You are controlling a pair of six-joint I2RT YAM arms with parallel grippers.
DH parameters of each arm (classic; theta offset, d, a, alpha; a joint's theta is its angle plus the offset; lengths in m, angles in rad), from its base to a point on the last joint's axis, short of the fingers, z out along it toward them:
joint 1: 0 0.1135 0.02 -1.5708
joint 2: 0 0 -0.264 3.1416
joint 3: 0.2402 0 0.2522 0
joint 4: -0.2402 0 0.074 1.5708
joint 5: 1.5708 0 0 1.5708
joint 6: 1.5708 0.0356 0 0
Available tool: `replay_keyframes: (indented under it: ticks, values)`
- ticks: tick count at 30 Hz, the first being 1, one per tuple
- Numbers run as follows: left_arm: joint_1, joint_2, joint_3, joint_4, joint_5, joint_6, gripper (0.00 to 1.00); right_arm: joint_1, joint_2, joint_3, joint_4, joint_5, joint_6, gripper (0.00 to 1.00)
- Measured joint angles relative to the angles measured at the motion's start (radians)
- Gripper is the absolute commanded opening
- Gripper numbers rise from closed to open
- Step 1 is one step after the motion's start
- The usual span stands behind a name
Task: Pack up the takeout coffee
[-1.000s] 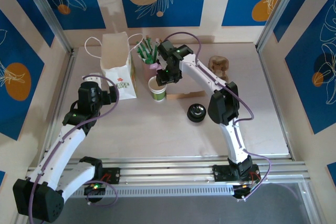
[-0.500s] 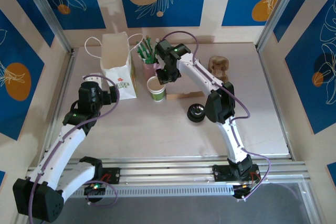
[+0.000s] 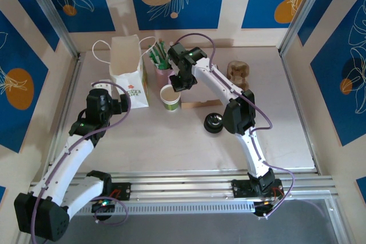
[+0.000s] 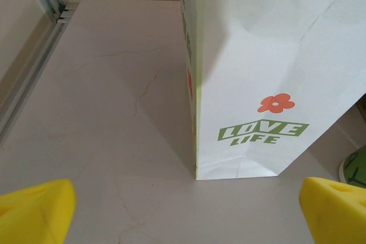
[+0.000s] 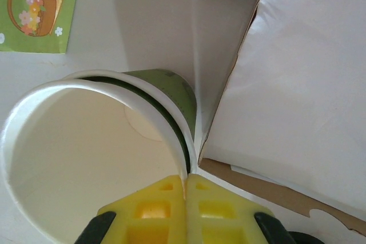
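The takeout coffee cup (image 3: 170,99), white over a green lower body, stands open-topped just right of the white paper bag (image 3: 128,68). My right gripper (image 3: 178,84) reaches down at its far rim. In the right wrist view the yellow fingers (image 5: 154,210) are shut on the wall of the cup (image 5: 86,141), one inside and one outside. The black lid (image 3: 214,122) lies on the table to the right. My left gripper (image 3: 116,105) stands open, high before the bag (image 4: 269,55), with nothing between its fingertips (image 4: 34,210). The cup's green side (image 4: 355,167) shows at the right edge.
A pink cup of green-and-white sticks (image 3: 162,61) stands right behind the coffee cup. A flat white and brown card piece (image 5: 309,84) lies beside the cup. A brown holder (image 3: 238,71) sits at the back right. Side walls and rails close in the table.
My right gripper has closed from partly open onto the cup's rim, shifting slightly back and left. The left arm has not moved.
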Motion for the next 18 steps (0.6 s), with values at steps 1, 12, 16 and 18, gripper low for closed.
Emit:
replay_keyframes:
  ticks: [1,12,16,18]
  values:
    - [-0.001,0.001,0.0,0.0,0.0,0.0,1.0,0.0,0.001,0.01,-0.006,0.0,0.0,0.0]
    - [-0.002,0.009,0.0,0.0,0.0,0.0,1.0,-0.016,0.006,0.111,-0.043,-0.076,0.029,0.0]
    - [-0.003,0.015,0.0,-0.001,0.0,0.0,1.0,-0.019,0.012,0.123,-0.063,-0.087,0.036,0.0]
    - [-0.006,0.018,0.0,-0.003,0.0,0.0,1.0,-0.023,0.031,0.158,-0.088,-0.09,0.042,0.0]
